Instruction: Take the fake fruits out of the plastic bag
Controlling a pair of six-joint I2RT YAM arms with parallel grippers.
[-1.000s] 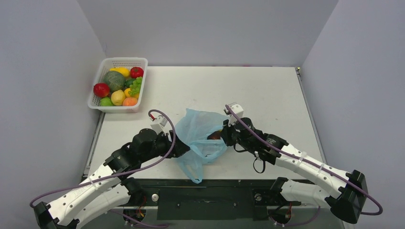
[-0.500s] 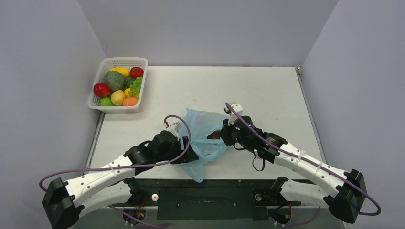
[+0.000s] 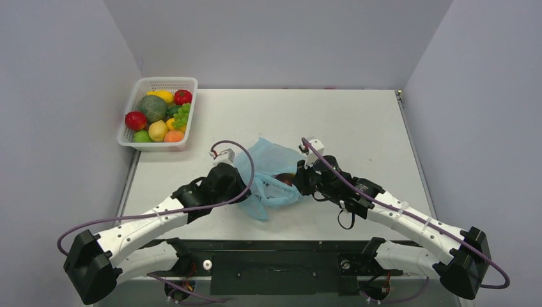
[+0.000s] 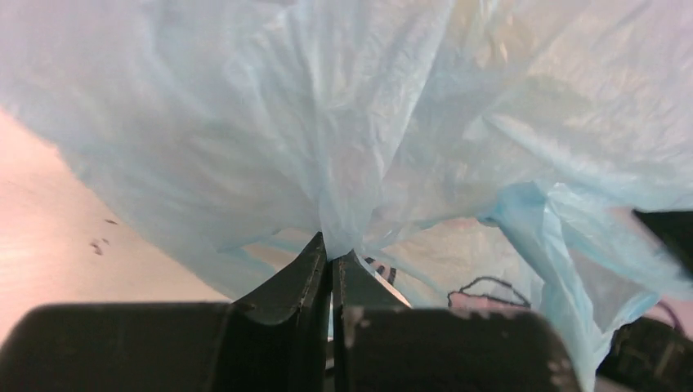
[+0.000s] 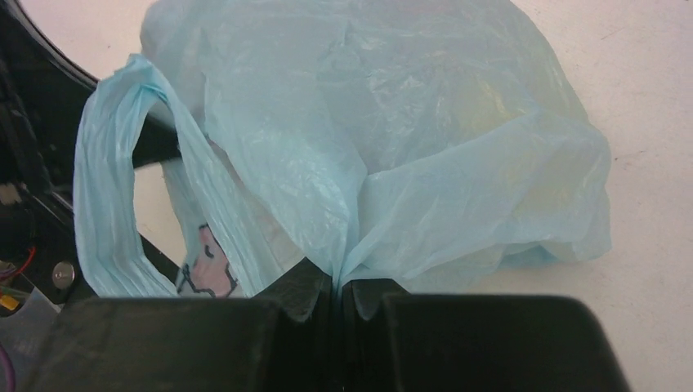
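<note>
The light-blue plastic bag lies crumpled near the table's front, between my two arms. My left gripper is shut on a fold of its film on the left side; in the left wrist view the film bunches into the closed tips. My right gripper is shut on the bag's right side, and in the right wrist view the film gathers between its tips. A dark purplish-brown fake fruit shows at the bag's mouth. A yellowish shape shows faintly through the film.
A white lattice basket with several coloured fruits stands at the table's far left corner. The table's front edge runs just below the bag. Grey walls close in the left, back and right sides.
My left arm swung forward and in against the bag's left side, and its gripper closed on the film. The bag's lower loop drew up. The right arm held still.
</note>
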